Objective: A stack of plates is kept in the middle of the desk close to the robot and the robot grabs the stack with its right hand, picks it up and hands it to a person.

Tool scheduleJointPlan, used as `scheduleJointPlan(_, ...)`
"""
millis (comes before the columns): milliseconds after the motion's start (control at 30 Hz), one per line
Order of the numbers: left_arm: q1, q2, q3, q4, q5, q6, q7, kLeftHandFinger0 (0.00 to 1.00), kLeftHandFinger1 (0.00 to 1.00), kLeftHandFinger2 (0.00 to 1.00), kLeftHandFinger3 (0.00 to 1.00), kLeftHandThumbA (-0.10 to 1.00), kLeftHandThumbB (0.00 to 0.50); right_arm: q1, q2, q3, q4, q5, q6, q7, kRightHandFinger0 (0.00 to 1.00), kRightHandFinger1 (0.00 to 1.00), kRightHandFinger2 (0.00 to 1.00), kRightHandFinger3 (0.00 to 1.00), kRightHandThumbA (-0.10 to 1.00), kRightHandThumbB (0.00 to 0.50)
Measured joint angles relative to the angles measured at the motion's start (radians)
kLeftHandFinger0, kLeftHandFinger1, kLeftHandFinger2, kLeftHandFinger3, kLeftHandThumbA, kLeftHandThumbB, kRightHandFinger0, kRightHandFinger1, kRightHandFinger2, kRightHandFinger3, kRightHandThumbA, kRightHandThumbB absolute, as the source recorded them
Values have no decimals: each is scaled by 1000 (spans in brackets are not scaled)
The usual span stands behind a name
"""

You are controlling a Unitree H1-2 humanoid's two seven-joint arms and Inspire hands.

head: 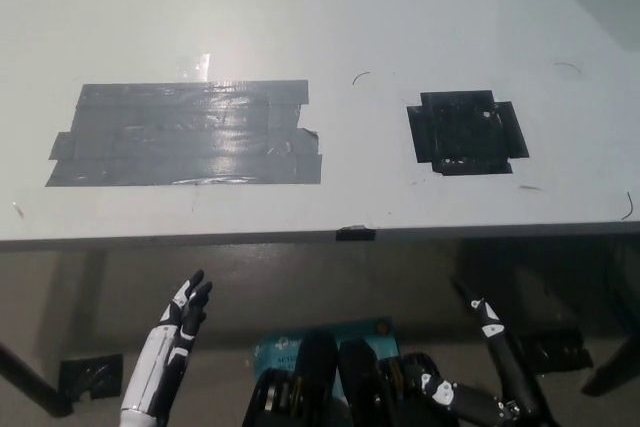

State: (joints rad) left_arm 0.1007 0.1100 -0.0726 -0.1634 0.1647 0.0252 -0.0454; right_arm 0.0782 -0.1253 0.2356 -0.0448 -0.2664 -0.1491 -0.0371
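Two hands sit below the desk's near edge [200, 239], and neither touches it. Your left hand [186, 309], at seven o'clock, has its fingers straight, slightly apart, holding nothing. Your right hand [486, 319], at five o'clock, shows edge-on; you cannot tell how far its fingers are spread, and nothing is seen in it. On the white desk [330, 17], a grey tape patch [185, 133] lies at ten o'clock and a black tape square [467, 132] at two o'clock, well apart. You will find no plates in view.
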Motion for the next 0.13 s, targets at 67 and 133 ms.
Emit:
scheduleJointPlan(67,0,-1,0,-1,4,-2,0,1000,1000,1000,1000,1000,4,-1,0,-1,0,8,0,6,966,1000,1000,1000,803,214)
scheduleJointPlan(133,0,-2,0,-1,5,-3,1,1000,1000,1000,1000,1000,0,-1,0,-2,0,10,0,9,966,1000,1000,1000,792,207)
